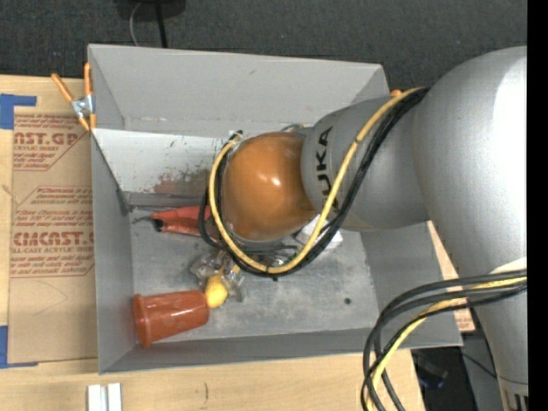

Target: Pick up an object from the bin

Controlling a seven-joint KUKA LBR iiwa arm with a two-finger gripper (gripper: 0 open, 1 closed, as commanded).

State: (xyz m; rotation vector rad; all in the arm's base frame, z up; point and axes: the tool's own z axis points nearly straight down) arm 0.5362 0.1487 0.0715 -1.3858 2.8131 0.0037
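End effector [253,250] sits under glossy orange wrist dome [261,185], mid grey metal bin [257,80]; grip state can't tell. Nearest, lower left: crinkly clear plastic bit [205,269], small yellow ball [217,294]. Translucent red-orange cup [169,316] lies on its side nr front-left corner. Bare floor to the right.

Grey metal bin [111,229], sloped back wall, flat floor. Arm [411,169] comes in from the right; its orange dome cover [261,187] sits over mid-bin, with yellow and black cables [257,268] looped round it. Red-orange handled thing [175,219] lies flat on the floor left of the cover, one end tucked beneath it. Small clear piece [205,270] just off the cover's lower left edge, kind unclear. Small yellow rounded thing [217,294] just beside it. Translucent orange-red cup [167,317] on its side, lower left, one end touching the yellow thing
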